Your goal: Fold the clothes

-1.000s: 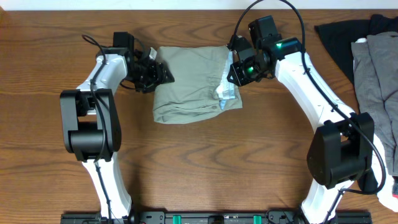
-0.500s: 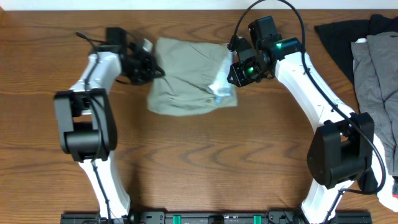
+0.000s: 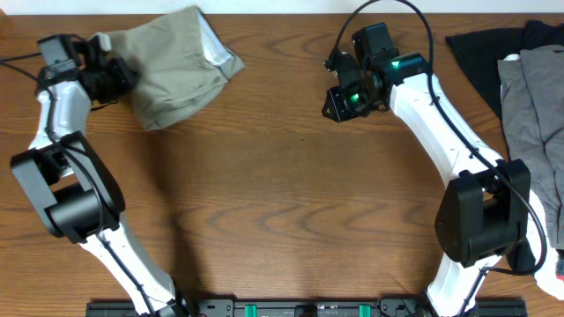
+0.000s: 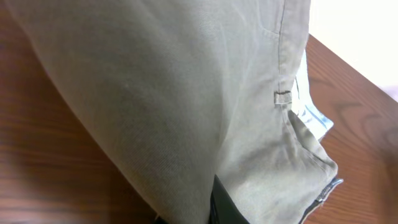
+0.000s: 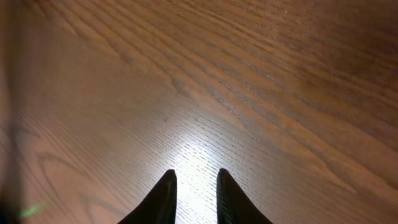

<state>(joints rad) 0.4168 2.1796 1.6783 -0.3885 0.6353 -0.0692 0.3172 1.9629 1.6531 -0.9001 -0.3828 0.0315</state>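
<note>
The folded sage-green shorts (image 3: 172, 62) lie bunched at the table's far left corner, with the pale waistband lining (image 3: 211, 44) showing on their right side. My left gripper (image 3: 110, 77) is at their left edge, shut on the cloth. In the left wrist view the shorts (image 4: 186, 93) fill about half the frame, and one dark finger (image 4: 222, 204) shows under the fabric, which covers the other. My right gripper (image 3: 339, 104) hangs over bare wood right of centre, well away from the shorts. Its fingertips (image 5: 166, 182) stand slightly apart with nothing between them.
A black garment (image 3: 485, 48) and a darker grey garment (image 3: 538, 114) lie piled at the table's right edge. The table's far edge (image 3: 282, 11) runs just behind the shorts.
My left gripper shut on the shorts' left edge and dragged them from the table's middle back to the far left corner. The right arm stayed in place; the shorts left it.
</note>
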